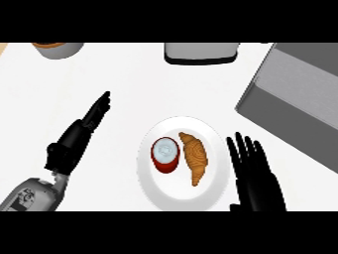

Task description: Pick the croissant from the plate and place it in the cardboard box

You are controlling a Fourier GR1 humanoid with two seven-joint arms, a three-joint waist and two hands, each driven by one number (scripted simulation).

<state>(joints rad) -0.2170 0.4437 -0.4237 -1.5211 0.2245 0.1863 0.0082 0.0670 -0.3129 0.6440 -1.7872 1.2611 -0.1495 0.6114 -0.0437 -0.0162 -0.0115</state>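
From the head view, the only one there is, the white plate (177, 196) sits in the near middle of the white counter (128, 74). The croissant (195, 158) lies on the plate's right half, running lengthwise from far to near. Just left of it on the same plate is a small red can (165, 156) with a pale metal top, so close that I cannot tell whether the two touch. The right hand (255, 173) is just right of the plate's rim, wide open with its fingers straight and pointing away, holding nothing. The left hand (76, 135) is well left of the plate, also flat and straight-fingered, aimed at the far side and empty. The cardboard box (303, 106), which looks grey here, stands to the right and a little farther off, running out of the right edge. Nothing has been grasped, so I'd say the pick is yet to begin. The main risk, I'd judge, is that can: fingers closing across the croissant from the right could shove it into the can and tip or slide it. They could also catch the plate's rim and push the whole plate leftward. A long pastry pinched near one end might swing in the hand, and it could catch on the box's near wall on the way over. Counting up: one plate, one croissant, one red can, one box, two hands. At the far edge are one white appliance (200, 52) and one grey pot (57, 48).
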